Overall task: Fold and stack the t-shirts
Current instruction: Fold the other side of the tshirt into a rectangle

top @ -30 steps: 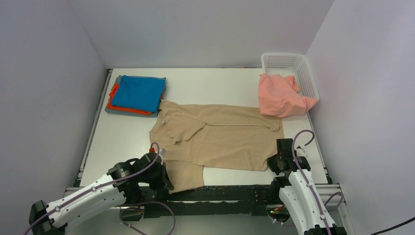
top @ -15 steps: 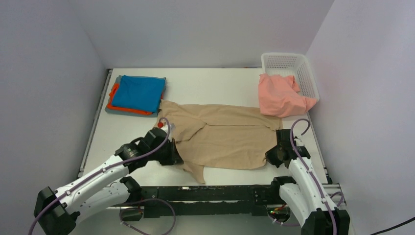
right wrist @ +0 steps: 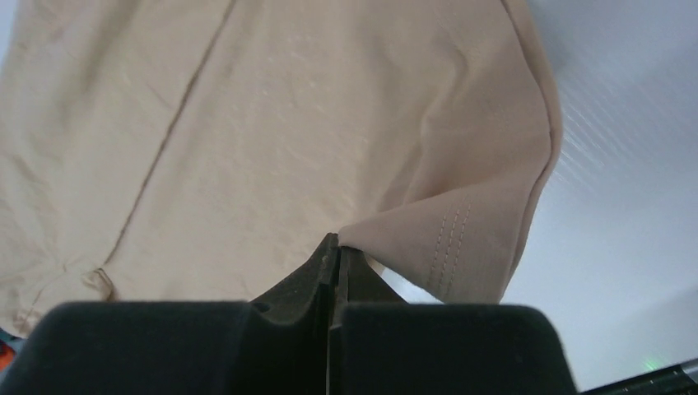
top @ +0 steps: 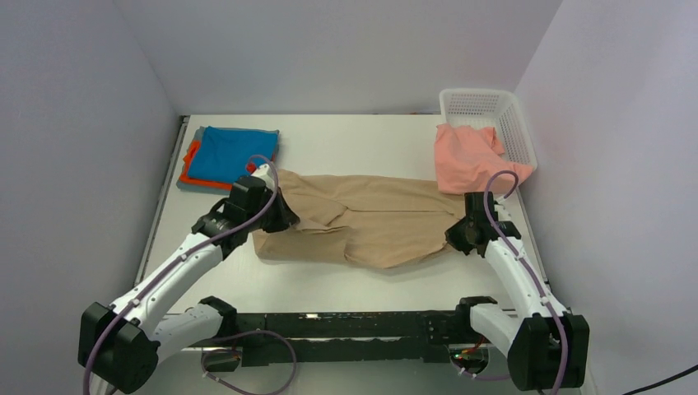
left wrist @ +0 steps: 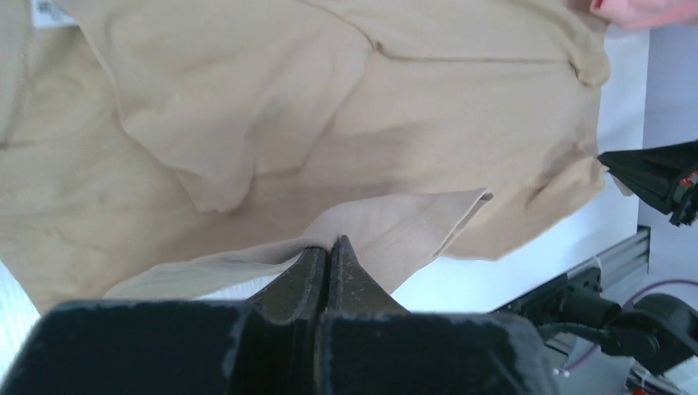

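2 end effectors [left wrist: 329, 243] [right wrist: 333, 240] pinch tan t-shirt [top: 370, 224] (by edges).

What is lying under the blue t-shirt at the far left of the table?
Under the blue t-shirt, an orange t-shirt shows along the left edge, with a grey t-shirt beneath. Their middles are covered; nothing more can be told.

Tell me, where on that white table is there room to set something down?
Bare table lies between the blue-topped folded stack and the white lattice basket, and along the near edge in front of the spread tan t-shirt, which crowds the middle.
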You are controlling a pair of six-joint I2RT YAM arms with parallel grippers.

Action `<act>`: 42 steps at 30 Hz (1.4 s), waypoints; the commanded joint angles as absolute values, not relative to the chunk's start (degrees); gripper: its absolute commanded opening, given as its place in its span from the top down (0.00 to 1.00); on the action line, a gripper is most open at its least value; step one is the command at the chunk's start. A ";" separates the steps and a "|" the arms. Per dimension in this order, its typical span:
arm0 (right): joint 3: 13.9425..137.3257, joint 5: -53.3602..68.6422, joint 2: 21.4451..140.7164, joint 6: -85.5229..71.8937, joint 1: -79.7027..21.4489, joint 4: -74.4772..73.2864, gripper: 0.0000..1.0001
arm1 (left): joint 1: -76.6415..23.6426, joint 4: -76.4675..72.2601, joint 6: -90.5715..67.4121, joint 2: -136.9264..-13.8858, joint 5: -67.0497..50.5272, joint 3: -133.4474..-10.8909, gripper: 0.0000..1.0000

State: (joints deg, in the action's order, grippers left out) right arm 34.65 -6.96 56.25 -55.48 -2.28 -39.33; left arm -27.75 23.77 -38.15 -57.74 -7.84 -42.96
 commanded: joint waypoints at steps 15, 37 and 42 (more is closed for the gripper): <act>44.73 -11.02 67.40 -51.55 -1.64 -30.98 0.98 | -18.04 10.55 -25.96 -71.00 -10.11 -53.33 1.00; 46.90 -16.61 80.85 -55.35 -1.00 -24.02 0.97 | -14.33 7.91 -22.82 -103.70 -13.71 -74.04 1.00; 47.11 -17.91 82.56 -55.93 -0.49 -23.94 0.93 | -14.30 6.10 -22.64 -108.37 -15.60 -76.85 1.00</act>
State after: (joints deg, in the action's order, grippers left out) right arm 45.39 -14.92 81.52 -54.48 -1.17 -25.87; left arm -14.52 8.84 -24.14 -106.96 -12.82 -73.93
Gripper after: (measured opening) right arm 0.061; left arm 0.022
